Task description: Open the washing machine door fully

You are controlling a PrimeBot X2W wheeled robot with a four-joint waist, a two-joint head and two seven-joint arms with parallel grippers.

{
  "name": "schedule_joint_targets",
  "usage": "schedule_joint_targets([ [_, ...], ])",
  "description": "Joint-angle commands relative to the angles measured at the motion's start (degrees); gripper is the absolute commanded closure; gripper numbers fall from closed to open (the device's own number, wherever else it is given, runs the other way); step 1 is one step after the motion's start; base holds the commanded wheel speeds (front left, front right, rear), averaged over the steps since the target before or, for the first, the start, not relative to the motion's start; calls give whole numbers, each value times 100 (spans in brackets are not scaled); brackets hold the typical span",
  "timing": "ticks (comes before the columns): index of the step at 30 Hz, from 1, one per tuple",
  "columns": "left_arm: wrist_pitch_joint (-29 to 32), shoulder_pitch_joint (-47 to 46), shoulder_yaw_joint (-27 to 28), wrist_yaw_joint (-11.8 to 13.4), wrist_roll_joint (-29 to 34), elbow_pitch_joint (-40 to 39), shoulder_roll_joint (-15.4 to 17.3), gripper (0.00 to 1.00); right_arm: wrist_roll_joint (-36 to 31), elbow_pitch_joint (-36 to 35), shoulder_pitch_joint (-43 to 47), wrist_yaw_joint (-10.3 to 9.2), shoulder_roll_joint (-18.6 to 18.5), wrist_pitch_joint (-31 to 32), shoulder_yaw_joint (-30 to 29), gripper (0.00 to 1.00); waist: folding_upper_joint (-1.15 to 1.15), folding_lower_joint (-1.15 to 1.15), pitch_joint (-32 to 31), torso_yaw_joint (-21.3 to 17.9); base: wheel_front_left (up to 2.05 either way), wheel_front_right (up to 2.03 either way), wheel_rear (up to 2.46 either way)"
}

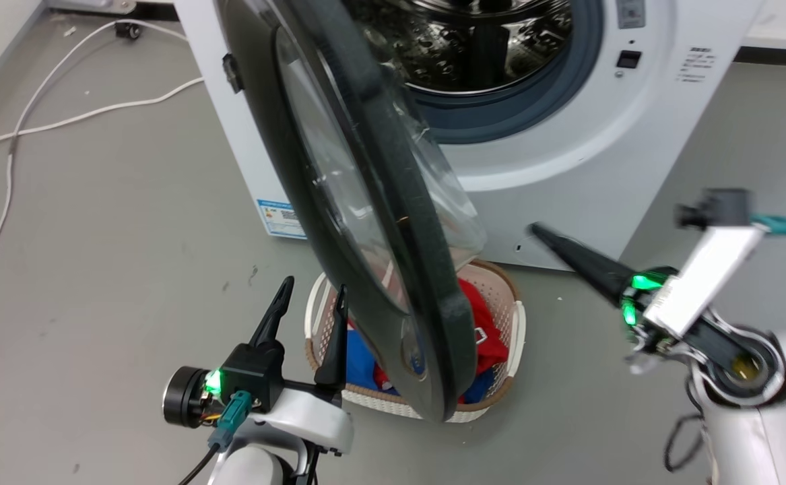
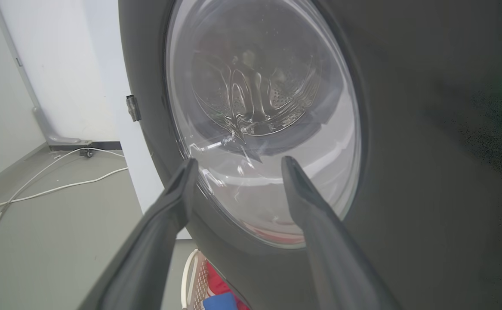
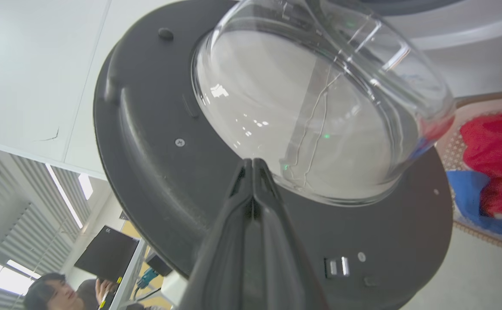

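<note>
Door: round glossy black washing machine door (image 1: 399, 222), swung out before us.
Left gripper (image 1: 316, 284): spread, empty, beside its outer face.
Right gripper (image 1: 547, 239): pinched closed, near its inner face.

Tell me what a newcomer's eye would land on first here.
The washing machine door, a black disc with a glass bowl, stands partly open across the middle of the head view, above a laundry basket of red and blue clothes. The left claw sits open at its outer face; the right claw, shut, points at its inner side.

Test lab: loose cables (image 1: 123, 105), bare floor (image 1: 130, 236)
</note>
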Motion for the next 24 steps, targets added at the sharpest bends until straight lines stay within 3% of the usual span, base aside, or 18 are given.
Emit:
schedule_joint_targets([
  [1, -15, 56, 19, -34, 44, 12, 15, 0, -91, -79, 161, 1, -27, -166, -56, 100, 0, 0, -49, -59, 0, 0, 0],
  [10, -15, 310, 283, -108, 28, 50, 157, 0, -2312, -1153, 1550, 1, -299, -2640, -269, 100, 0, 0, -282, -465, 0, 0, 0],
  [11, -15, 370, 342, -115, 12, 46, 180, 0, -2938, -1281, 1804, 1, -413, -3152, -255, 100, 0, 0, -327, -537, 0, 0, 0],
  [15, -15, 506, 467, -115, -37, 52, 242, 0, -3909, -1365, 2285, 1, -374, -3972, -385, 100, 0, 0, -426, -651, 0, 0, 0],
  [16, -15, 543, 501, -111, -50, 56, 255, 0, -4163, -1394, 2380, 1, -353, -4099, -374, 87, 0, 0, -453, -676, 0, 0, 0],
  [18, -15, 601, 558, -116, -51, 61, 276, 0, -4602, -1432, 2582, 1, -320, -4306, -354, 28, 0, 0, -499, -717, 0, 0, 0],
  [19, -15, 633, 578, -124, -61, 69, 285, 0, -4882, -1458, 2667, 1, -338, -4400, -356, 3, 0, 0, -529, -732, 0, 0, 0],
  [24, -15, 786, 652, -121, -76, 84, 313, 0, -5803, -1585, 3032, 1, -220, -4635, -263, 0, 0, 0, -658, -792, 0, 0, 0],
])
